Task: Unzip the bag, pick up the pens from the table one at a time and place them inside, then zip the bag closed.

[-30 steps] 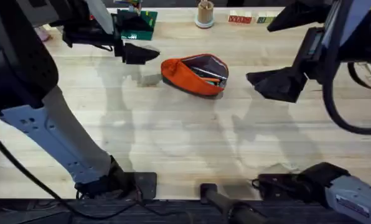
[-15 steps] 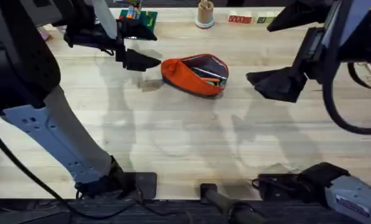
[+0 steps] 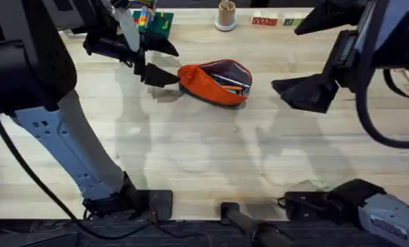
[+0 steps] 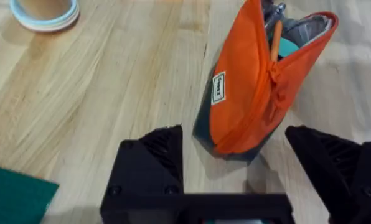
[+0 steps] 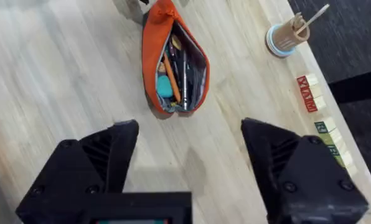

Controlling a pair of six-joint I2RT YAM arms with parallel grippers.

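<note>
Bag (image 3: pixel 216 82): on worktop (image 3: pixel 191 151), far centre, unzipped, mouth gaping. Left hand (image 3: pixel 165 63): fingers spread wide, at bag's left end, not gripping. Right hand (image 3: pixel 307 92): wide open, raised, right of bag, well apart. Right wrist view: pens (image 5: pixel 171 71) inside bag among other contents. Left wrist view: orange side, small label, zipper; dark bottom strip beneath.

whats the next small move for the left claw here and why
Probably ease the open left claw forward onto the closed end of the bag to pin it for zipping. The pens already lie inside the gaping pouch, the zipper is still open, and the claw's fingers straddle that end. The right claw hovers open, apart.
</note>
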